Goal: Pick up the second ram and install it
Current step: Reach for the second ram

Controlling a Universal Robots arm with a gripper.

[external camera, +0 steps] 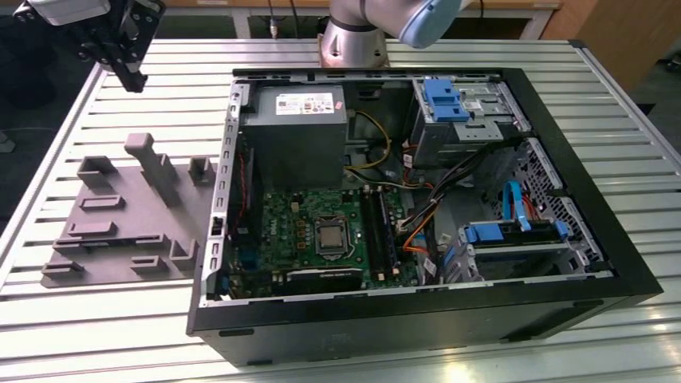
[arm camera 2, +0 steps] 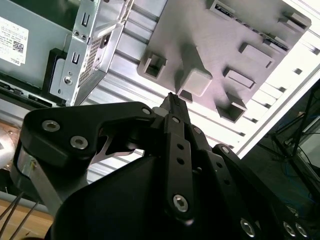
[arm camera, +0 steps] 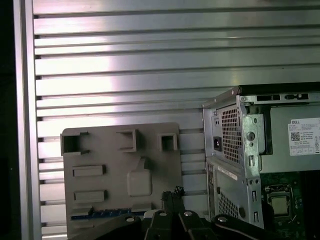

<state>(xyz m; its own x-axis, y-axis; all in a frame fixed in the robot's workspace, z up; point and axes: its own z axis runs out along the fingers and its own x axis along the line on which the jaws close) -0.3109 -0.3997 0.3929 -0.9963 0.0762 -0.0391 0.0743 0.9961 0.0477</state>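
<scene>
Second ram, the long thin blue-green memory stick point(arm camera: 105, 214), lies in the grey plastic plate with upright posts point(external camera: 117, 215), along one plate edge, so your pick-up is not yet done. Your black metal gripper point(arm camera 2: 172, 100) hangs above the plate, closed tight and holding nothing. You see the stick in the first wrist view; the exterior view gives you the open black computer case point(external camera: 426, 327) beside the plate.

black screw-studded hand point(arm camera 2: 172, 100), silver arm point(external camera: 352, 36), pale-blue cap point(external camera: 431, 20)
</scene>
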